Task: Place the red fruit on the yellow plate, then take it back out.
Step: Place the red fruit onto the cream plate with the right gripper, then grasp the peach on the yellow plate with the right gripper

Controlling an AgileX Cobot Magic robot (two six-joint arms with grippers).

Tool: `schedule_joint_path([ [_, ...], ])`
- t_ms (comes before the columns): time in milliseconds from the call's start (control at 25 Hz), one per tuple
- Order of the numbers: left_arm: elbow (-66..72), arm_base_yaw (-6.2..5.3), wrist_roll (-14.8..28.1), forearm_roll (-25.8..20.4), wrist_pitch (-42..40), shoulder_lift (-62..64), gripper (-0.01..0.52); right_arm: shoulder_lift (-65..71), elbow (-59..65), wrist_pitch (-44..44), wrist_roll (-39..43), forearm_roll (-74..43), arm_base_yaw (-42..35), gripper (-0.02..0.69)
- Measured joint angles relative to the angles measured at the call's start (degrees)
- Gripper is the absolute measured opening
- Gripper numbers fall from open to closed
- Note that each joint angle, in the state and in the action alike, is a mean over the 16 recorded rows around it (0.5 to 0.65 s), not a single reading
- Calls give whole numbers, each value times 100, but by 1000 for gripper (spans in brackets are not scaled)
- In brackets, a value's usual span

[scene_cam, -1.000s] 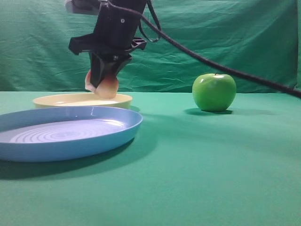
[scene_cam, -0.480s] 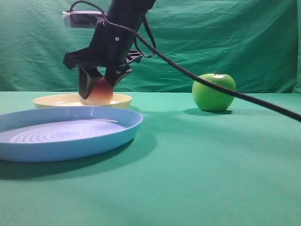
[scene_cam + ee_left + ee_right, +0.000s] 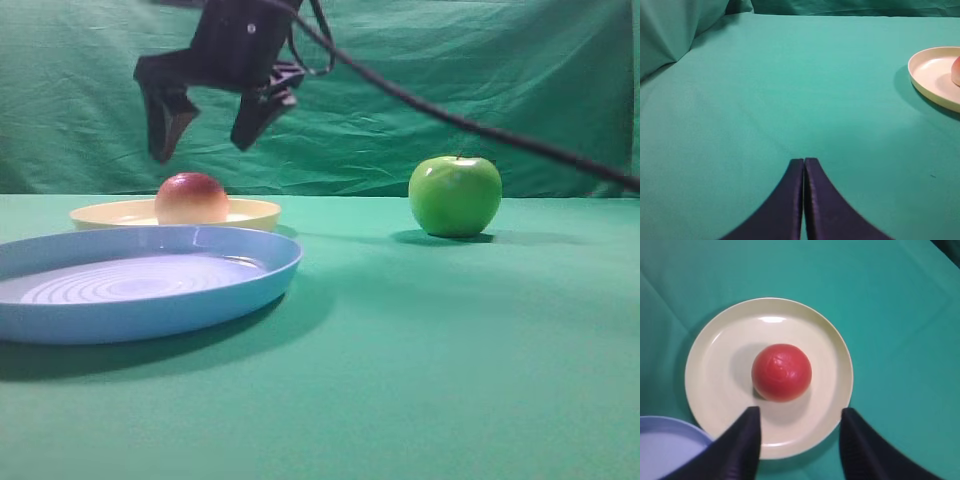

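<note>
The red fruit (image 3: 191, 198) sits on the yellow plate (image 3: 250, 212), near the plate's middle in the right wrist view, free of any grip. The right tool (image 3: 207, 122) hangs above it with its 2 fingers spread wide and nothing between them. The left tool (image 3: 803, 162) is pressed narrow, empty, over bare green table (image 3: 450, 340). A blue plate (image 3: 150, 285) lies nearer, just beside the yellow plate; a green apple (image 3: 455, 195) stands well apart to the right.

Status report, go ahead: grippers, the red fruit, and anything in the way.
Right gripper open, empty, above the yellow plate. Left gripper shut, empty. Red fruit resting on plate. Nothing between gripper and fruit.
</note>
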Motion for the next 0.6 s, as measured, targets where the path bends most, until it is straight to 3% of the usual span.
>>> schedule_joint_path([
  [160, 0, 0, 0, 0, 0, 0, 0, -621, 14, 677, 501, -254, 0, 146],
  [320, 0, 0, 0, 0, 0, 0, 0, -1278, 153, 1169, 898, -457, 0, 43],
  [600, 0, 0, 0, 0, 0, 0, 0, -2599, 980, 1404, 1254, -652, 0, 0],
])
